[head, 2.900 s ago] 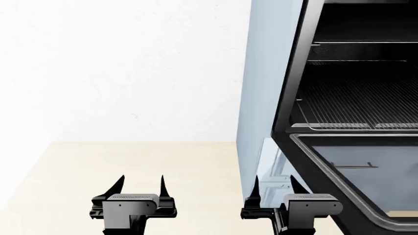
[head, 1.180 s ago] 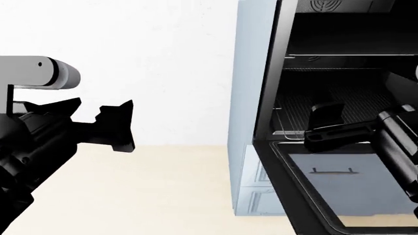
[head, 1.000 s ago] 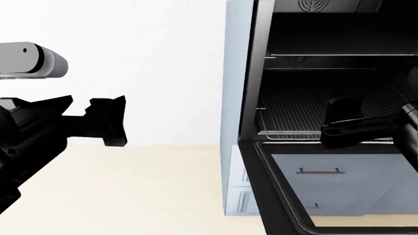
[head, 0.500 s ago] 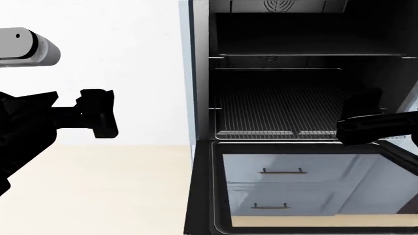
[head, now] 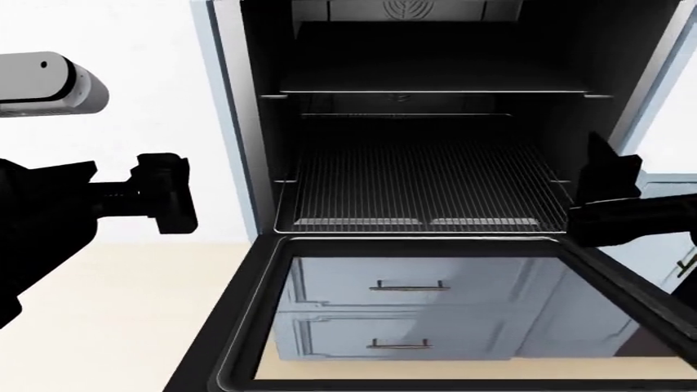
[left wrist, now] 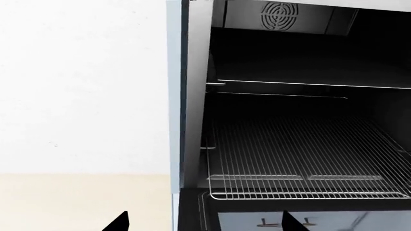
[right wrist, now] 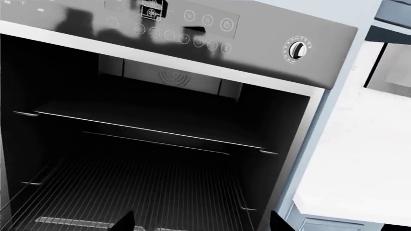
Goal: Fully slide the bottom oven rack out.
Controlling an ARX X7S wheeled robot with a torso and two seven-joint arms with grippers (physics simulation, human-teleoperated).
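Note:
The oven stands open in front of me, its black-framed glass door folded down. The bottom oven rack, a silver wire grid, lies inside the cavity with its front edge near the door hinge. It also shows in the left wrist view and the right wrist view. A solid dark shelf sits higher up. My left gripper is open and empty, left of the oven. My right gripper is open and empty by the rack's front right corner, not holding it.
Blue-grey drawers with bar handles show through the door glass. The oven's control panel with a knob runs above the cavity. A pale counter lies to the oven's right. A white wall and beige floor are to the left.
The view has swung so the oven moved from the right edge to the centre. Both arms came up to rack height. The bottom rack has stayed inside the oven.

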